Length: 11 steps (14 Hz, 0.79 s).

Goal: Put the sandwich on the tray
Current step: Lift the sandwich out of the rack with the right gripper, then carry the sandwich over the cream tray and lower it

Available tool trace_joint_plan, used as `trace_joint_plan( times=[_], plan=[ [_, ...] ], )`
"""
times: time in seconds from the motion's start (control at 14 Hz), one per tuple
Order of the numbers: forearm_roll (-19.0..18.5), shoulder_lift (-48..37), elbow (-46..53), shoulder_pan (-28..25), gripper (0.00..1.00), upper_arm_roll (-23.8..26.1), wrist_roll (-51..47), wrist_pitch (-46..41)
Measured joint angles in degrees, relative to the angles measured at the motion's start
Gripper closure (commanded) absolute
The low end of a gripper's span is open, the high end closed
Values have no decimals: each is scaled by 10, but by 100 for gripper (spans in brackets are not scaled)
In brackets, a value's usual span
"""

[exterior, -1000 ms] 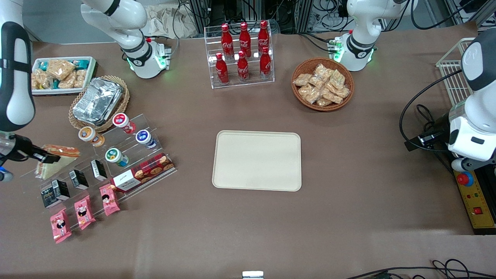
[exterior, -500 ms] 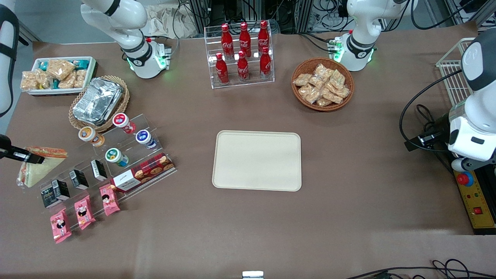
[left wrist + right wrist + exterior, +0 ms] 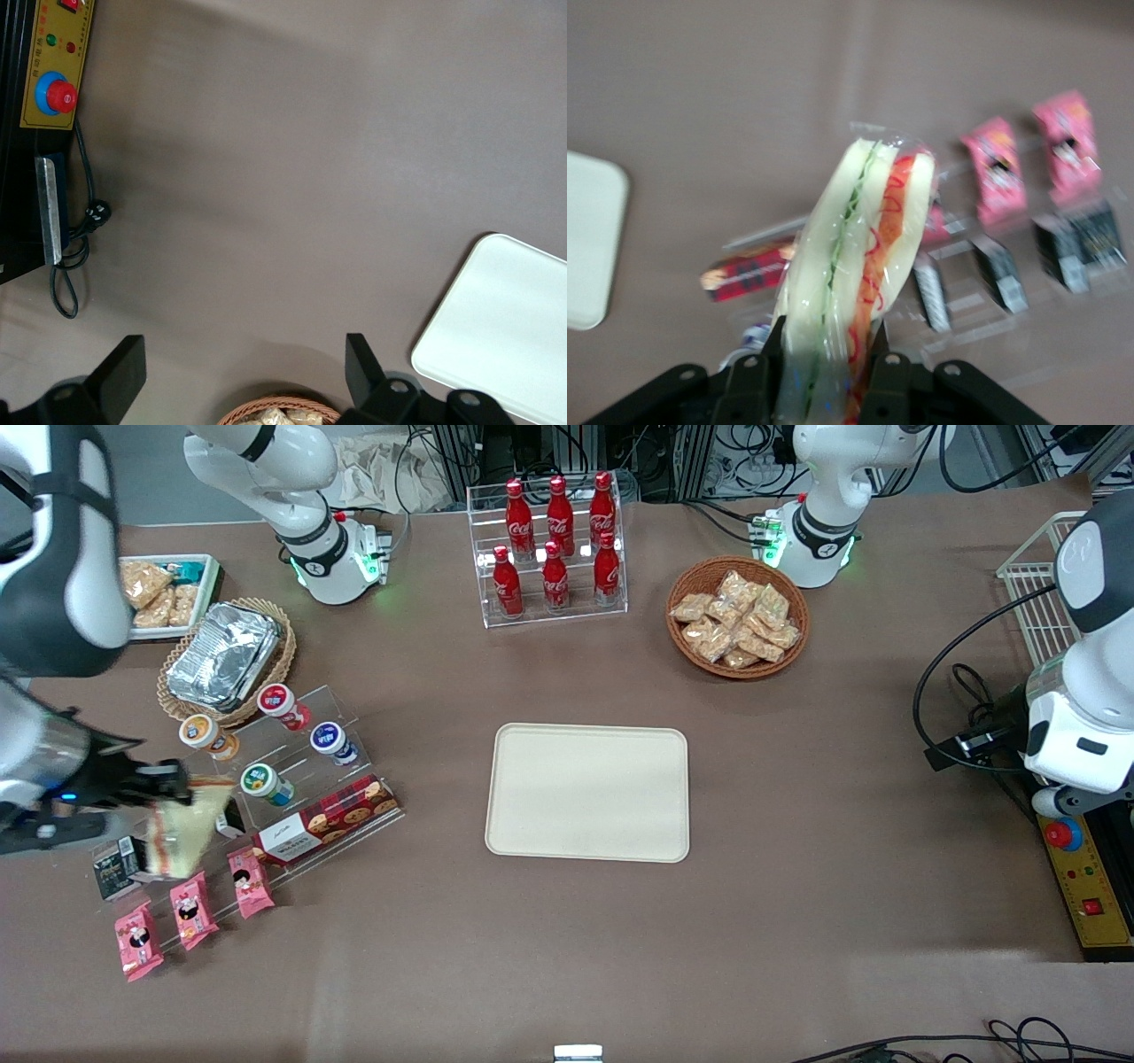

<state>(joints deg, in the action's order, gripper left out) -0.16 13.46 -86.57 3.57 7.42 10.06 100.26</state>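
Observation:
My right gripper [image 3: 174, 790] [image 3: 824, 350] is shut on the sandwich [image 3: 183, 831] [image 3: 855, 257], a clear-wrapped wedge of pale bread with an orange-red and green filling edge. It hangs from the fingers above the clear display stand of small packets [image 3: 221, 815], toward the working arm's end of the table. The cream-beige tray [image 3: 588, 792] [image 3: 589, 239] [image 3: 500, 336] lies flat at the middle of the table with nothing on it, well apart from the sandwich.
Under the sandwich are black packets [image 3: 997, 274], pink packets [image 3: 190, 908] [image 3: 994, 168] and a red cookie box [image 3: 323, 819]. Small jars [image 3: 266, 784] stand on the stand. A foil container in a basket [image 3: 226, 657], a white snack bin [image 3: 173, 593], cola bottles [image 3: 555, 545] and a snack basket [image 3: 737, 617] stand farther from the camera.
The gripper has carried the sandwich from the table's edge inward, over the display stand, toward the tray. The sandwich now hangs point down.

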Motion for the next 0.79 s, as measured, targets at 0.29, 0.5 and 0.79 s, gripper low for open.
trace_joint_plan(
  times=[0.29,0.5,0.79],
  plan=[
    [0,22,0,-90,62,10,85,33],
    [-5,53,0,-154,62,11,130,78],
    [-68,107,1,-245,62,11,153,148]
  ],
)
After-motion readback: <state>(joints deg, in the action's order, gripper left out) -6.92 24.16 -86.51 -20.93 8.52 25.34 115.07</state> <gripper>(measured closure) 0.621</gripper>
